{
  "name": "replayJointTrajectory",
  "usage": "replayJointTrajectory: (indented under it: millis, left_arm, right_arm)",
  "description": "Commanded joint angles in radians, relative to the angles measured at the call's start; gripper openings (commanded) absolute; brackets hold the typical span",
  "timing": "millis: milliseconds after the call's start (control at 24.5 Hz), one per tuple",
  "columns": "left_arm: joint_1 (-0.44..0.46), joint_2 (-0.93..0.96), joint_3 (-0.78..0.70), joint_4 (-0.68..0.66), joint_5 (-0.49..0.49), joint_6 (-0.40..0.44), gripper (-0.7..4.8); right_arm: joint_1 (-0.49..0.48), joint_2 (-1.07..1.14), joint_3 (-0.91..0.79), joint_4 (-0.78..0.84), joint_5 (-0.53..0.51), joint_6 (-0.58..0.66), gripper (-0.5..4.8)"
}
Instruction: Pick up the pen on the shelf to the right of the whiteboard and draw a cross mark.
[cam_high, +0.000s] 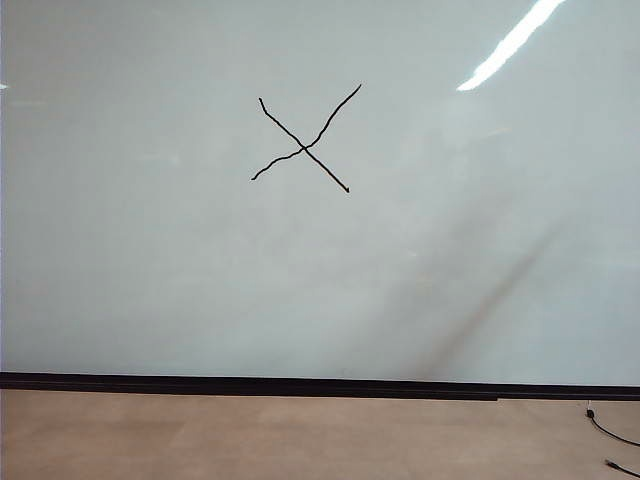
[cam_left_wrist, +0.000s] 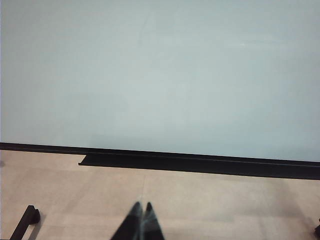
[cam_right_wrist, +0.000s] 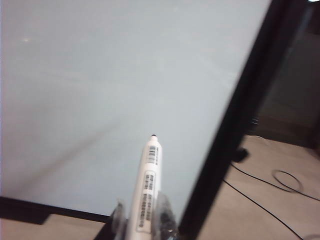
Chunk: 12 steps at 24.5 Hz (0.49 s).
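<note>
The whiteboard fills the exterior view, with the black cross mark drawn on its upper middle. Neither arm shows in that view. In the right wrist view my right gripper is shut on the pen, a white barrel with black print. Its fine black tip points at the whiteboard and stands off the surface. My left gripper is shut and empty, pointing over the tan floor toward the whiteboard. The shelf is not in view.
A black strip runs along the board's lower edge above the tan floor. The board's black side frame stands beside the pen. Black cables lie on the floor past it. A black stand foot sits near the left gripper.
</note>
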Motion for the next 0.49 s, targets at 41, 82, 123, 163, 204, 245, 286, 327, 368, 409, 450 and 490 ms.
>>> replayJointTrajectory:
  millis: [41, 82, 123, 163, 204, 245, 286, 327, 368, 409, 450, 490]
  left_arm:
    - [0.0, 0.0, 0.003, 0.009, 0.004, 0.005, -0.05]
    - [0.0, 0.0, 0.003, 0.009, 0.004, 0.005, -0.04]
    - [0.0, 0.0, 0.003, 0.009, 0.003, 0.005, -0.04]
    - [0.0, 0.0, 0.003, 0.009, 0.004, 0.004, -0.05]
    - [0.0, 0.0, 0.003, 0.009, 0.003, 0.005, -0.05]
    - [0.0, 0.0, 0.003, 0.009, 0.004, 0.005, -0.04]
    - [0.0, 0.0, 0.003, 0.009, 0.003, 0.005, -0.05]
    - [0.0, 0.0, 0.003, 0.009, 0.004, 0.005, -0.05]
    - [0.0, 0.0, 0.003, 0.009, 0.003, 0.004, -0.04]
    - [0.0, 0.0, 0.003, 0.009, 0.004, 0.005, -0.05]
    - [0.0, 0.0, 0.003, 0.009, 0.003, 0.004, -0.05]
    - [0.0, 0.0, 0.003, 0.009, 0.003, 0.005, -0.05]
  right_arm:
    - [-0.044, 0.0, 0.004, 0.006, -0.011, 0.006, -0.04]
    - [-0.049, 0.0, 0.004, 0.004, -0.015, 0.006, -0.04]
    - [-0.049, 0.0, 0.004, -0.002, -0.019, 0.006, -0.04]
    - [-0.047, -0.001, 0.004, -0.006, -0.021, 0.006, -0.04]
    - [-0.046, -0.001, 0.004, -0.01, -0.023, 0.007, -0.04]
    - [-0.046, -0.001, 0.004, -0.016, -0.027, 0.007, -0.04]
    - [-0.046, -0.001, 0.004, -0.016, -0.028, 0.006, -0.04]
    - [-0.047, -0.001, 0.004, -0.016, -0.027, 0.006, -0.04]
    - [-0.047, 0.0, 0.004, -0.016, -0.027, 0.007, -0.04]
    - [-0.047, -0.001, 0.004, -0.016, -0.027, 0.007, -0.03]
    - [-0.047, 0.0, 0.004, -0.016, -0.028, 0.007, -0.03]
    - [-0.046, -0.001, 0.004, -0.016, -0.028, 0.007, -0.03]
